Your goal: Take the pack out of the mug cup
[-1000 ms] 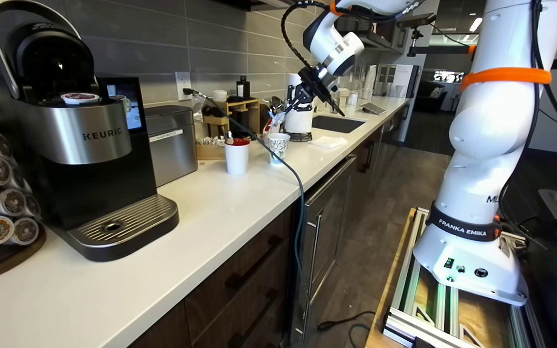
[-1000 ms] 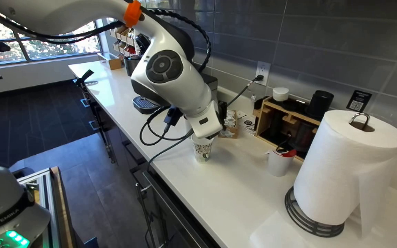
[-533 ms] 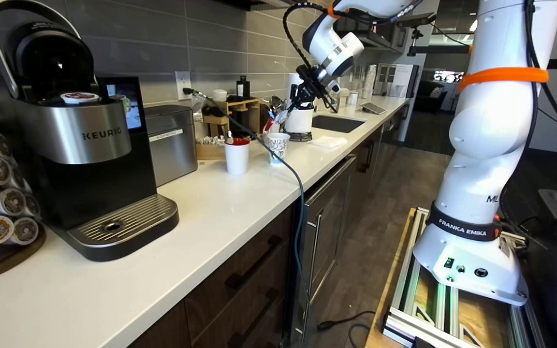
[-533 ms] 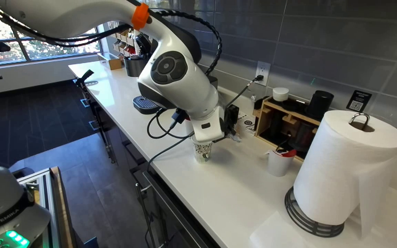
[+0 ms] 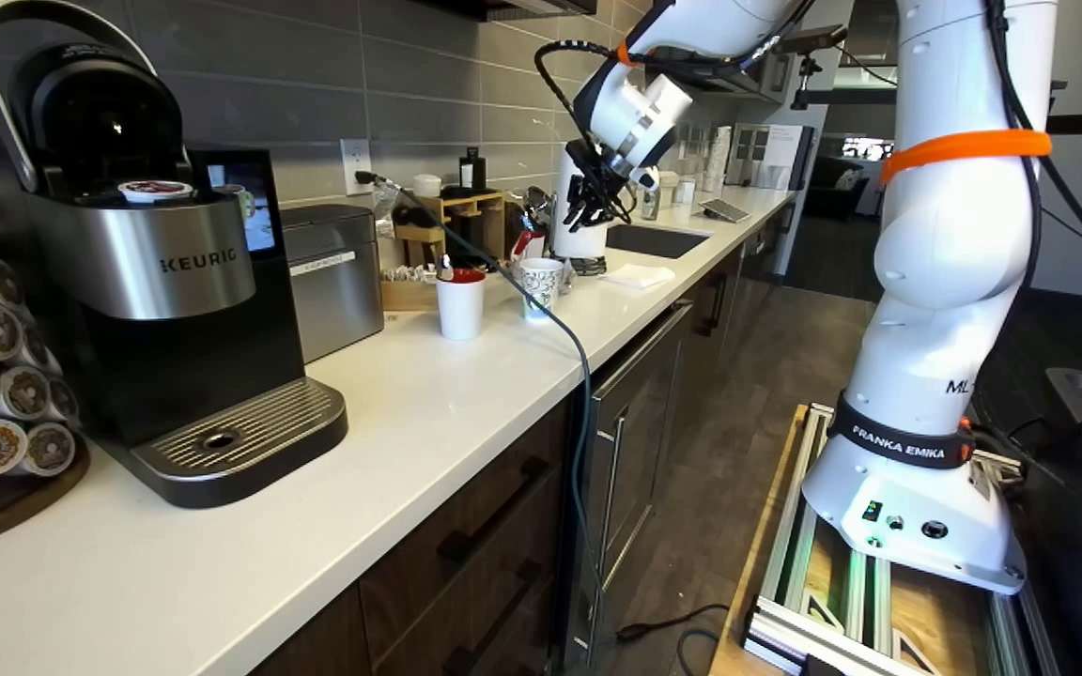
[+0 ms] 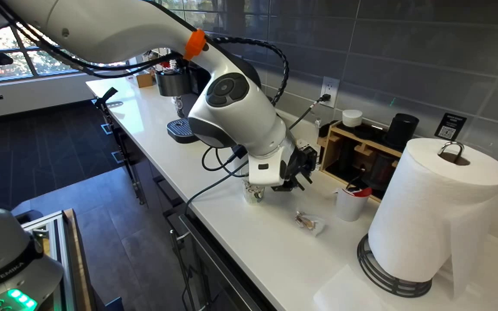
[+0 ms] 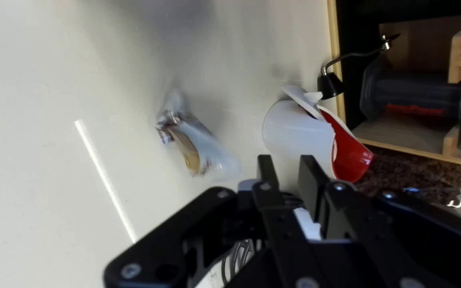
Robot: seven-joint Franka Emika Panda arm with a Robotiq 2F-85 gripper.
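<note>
The pack, a small clear crinkled wrapper with a tan piece inside, lies on the counter in the wrist view and in an exterior view. My gripper is above and apart from it; in the wrist view its fingers stand apart with nothing between them. A plain white cup with a red inside stands near the pack, holding a torn wrapper and a black-handled utensil; an exterior view shows this cup too. Another white cup with a red inside stands nearer the coffee machine. I cannot tell which is the mug cup.
A patterned paper cup stands close to the arm. A paper-towel roll on a wire stand is beside the white cup. A wooden organizer is along the wall. A cable crosses the counter. The coffee machine is further off.
The gripper held the clear pack up earlier; its fingers have parted and the pack lies on the counter. The arm has moved towards the paper-towel side.
</note>
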